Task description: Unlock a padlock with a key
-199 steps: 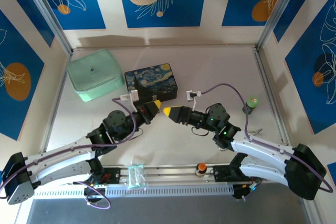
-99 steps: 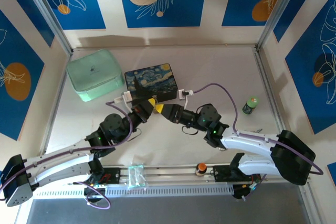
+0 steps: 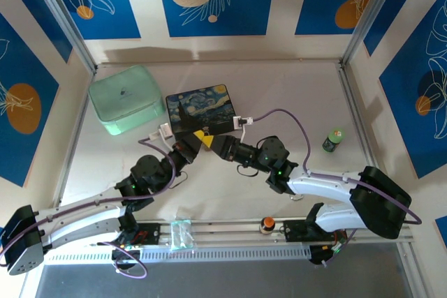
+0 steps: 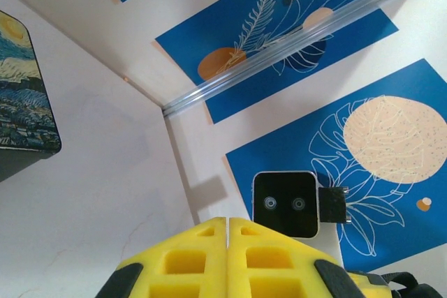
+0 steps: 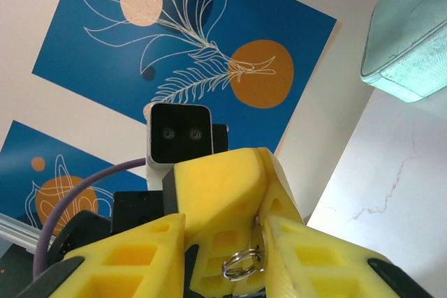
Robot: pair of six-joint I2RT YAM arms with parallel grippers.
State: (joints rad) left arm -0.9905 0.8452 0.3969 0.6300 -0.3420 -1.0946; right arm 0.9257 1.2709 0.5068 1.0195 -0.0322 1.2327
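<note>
- Silvery and very small, the key (image 5: 255,234) looks like a thin sliver of metal sticking out at the tip of the left hand (image 3: 202,137). A little split ring (image 5: 241,263) dangles just under it. It is so tiny that I take it for the key rather than know it.
- Left hand is clenched. In its own wrist view the two yellow fingers (image 4: 188,256) press flat together with only a seam between them, so whatever they pinch must be thin.
- Right hand (image 3: 216,144) meets it tip to tip. Seen from the right wrist, its own fingers (image 5: 328,263) stand apart on either side of the left hand's tip, with the ring hanging in the gap. I see nothing pinched between them, so I call it released.
- What matters for the next move is that the key lies dead ahead of the right hand, already between its spread fingers. Its long axis runs roughly upright in that view, across the line on which those fingers would close.
- My guess is a handover or regrip, and the right hand must catch the metal, not the other hand's fingers.
- Both hands hover off the tabletop (image 3: 279,95), just in front of the starry-night tin (image 3: 201,108). The mint-green case (image 3: 126,107) sits beside the tin, well apart from them.
</note>
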